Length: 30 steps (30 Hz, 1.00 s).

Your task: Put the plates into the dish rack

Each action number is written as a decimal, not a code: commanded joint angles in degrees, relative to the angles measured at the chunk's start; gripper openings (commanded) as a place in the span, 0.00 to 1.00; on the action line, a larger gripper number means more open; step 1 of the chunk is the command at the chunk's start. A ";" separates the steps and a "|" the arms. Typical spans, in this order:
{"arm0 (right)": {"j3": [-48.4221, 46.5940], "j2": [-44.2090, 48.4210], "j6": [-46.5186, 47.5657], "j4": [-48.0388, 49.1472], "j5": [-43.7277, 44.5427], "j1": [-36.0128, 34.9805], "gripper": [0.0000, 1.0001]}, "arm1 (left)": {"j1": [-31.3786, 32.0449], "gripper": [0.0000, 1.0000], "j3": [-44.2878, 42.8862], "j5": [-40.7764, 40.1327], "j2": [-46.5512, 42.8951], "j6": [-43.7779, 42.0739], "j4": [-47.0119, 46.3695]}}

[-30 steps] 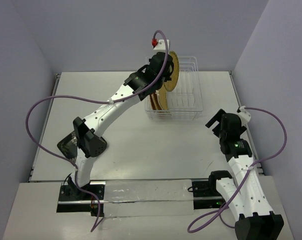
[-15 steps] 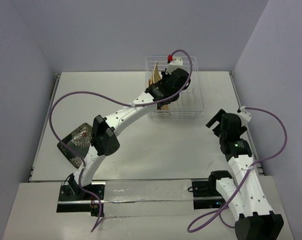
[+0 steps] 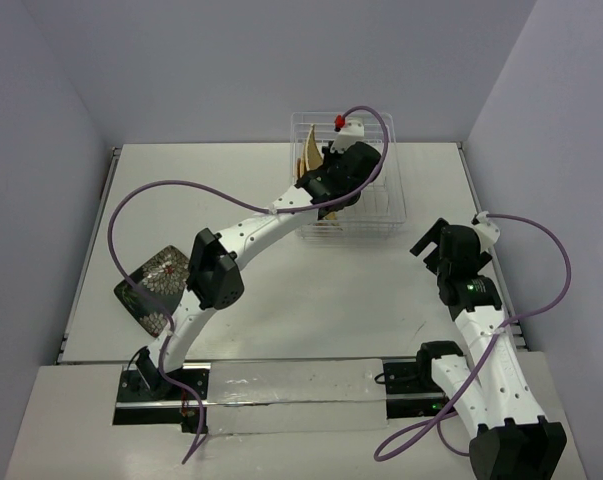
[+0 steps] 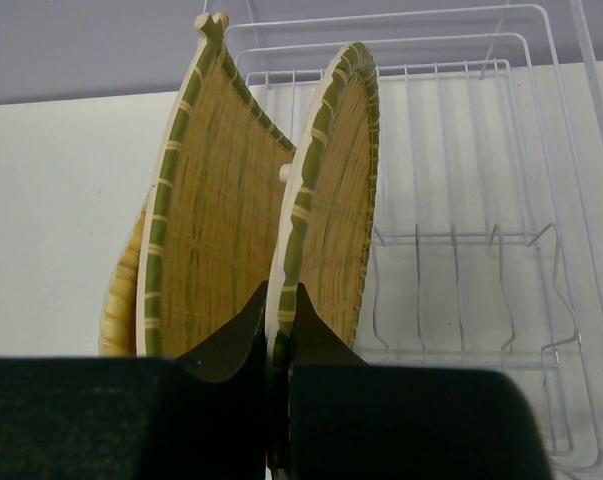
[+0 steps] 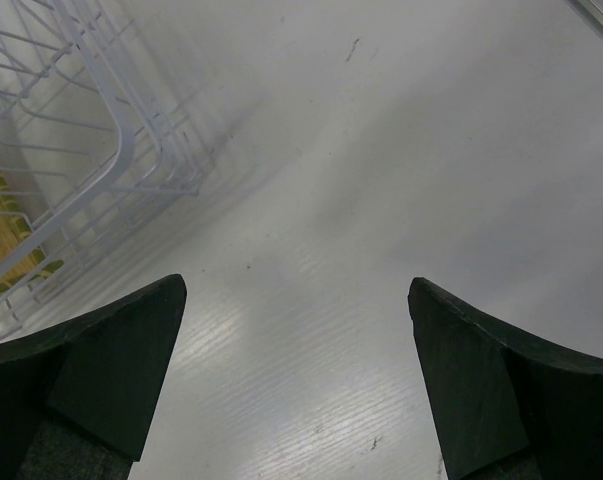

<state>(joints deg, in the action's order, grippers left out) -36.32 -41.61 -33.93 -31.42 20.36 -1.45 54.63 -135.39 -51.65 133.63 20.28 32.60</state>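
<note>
Left wrist view: the left jaws are pinched tight on the near edge of the round yellow plate (image 4: pixel 331 200); it stands upright in the dish rack (image 4: pixel 461 250), just beside the square yellow plate (image 4: pixel 221 210); the slots to its right are free; the right jaws gape wide, holding nothing, over the table (image 5: pixel 381 200) near the rack's corner; the black plate (image 3: pixel 149 290) lies by the table's left edge.

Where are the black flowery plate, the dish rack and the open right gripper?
black floral plate (image 3: pixel 149 290), top view, its patterned face.
dish rack (image 3: pixel 383 203), top view, its bare right side.
right gripper (image 5: pixel 296 290), right wrist view, midway between its fingertips.
</note>
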 commanded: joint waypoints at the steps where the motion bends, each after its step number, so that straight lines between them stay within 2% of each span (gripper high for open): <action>1: -0.51 0.02 0.27 0.13 1.78 0.39 1.00 | -0.13 0.00 -0.79 1.65 0.22 1.17 -3.74; 10: -0.16 0.79 0.30 0.13 1.64 0.40 1.00 | -1.08 0.00 0.11 1.70 1.55 7.46 0.44; 20: -0.41 -0.74 0.36 0.22 1.63 0.32 1.00 | -1.37 0.00 1.90 0.69 -0.97 6.55 -0.26; 30: -0.16 -0.32 0.44 0.30 1.61 0.40 1.00 | -0.93 0.00 2.68 4.77 2.25 8.46 0.80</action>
<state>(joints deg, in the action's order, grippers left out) -36.29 -42.28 -33.71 -31.42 20.38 -1.45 53.45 -132.60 -48.60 135.04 27.50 34.85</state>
